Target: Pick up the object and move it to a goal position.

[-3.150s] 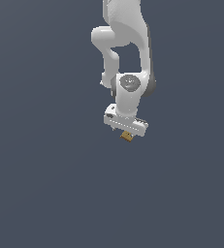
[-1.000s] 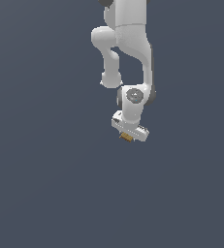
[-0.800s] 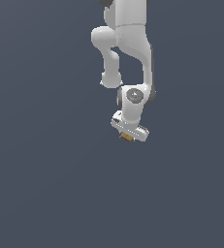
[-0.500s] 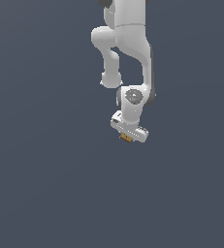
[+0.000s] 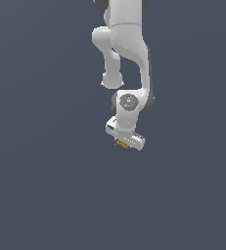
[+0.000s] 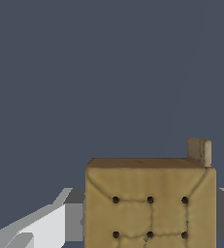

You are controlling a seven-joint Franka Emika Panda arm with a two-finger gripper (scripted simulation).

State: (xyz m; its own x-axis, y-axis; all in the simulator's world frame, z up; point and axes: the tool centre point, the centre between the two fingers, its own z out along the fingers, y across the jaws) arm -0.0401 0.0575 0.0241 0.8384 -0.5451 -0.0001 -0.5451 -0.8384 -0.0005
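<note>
Now, hand (image 5: 123, 144) w/ tan block (image 6: 150, 203), unlabelled

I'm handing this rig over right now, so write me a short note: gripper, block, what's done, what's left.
Gripper: shut on the block, which sits between the fingers in the wrist view.
Block: tan-brown, with dark dots on the face toward the wrist camera and a small tab at one corner, held under the white arm.
Done: the pick-up.
Left: carry it to the goal and release. No goal marker shows in either view, so confirm the target first.
</note>
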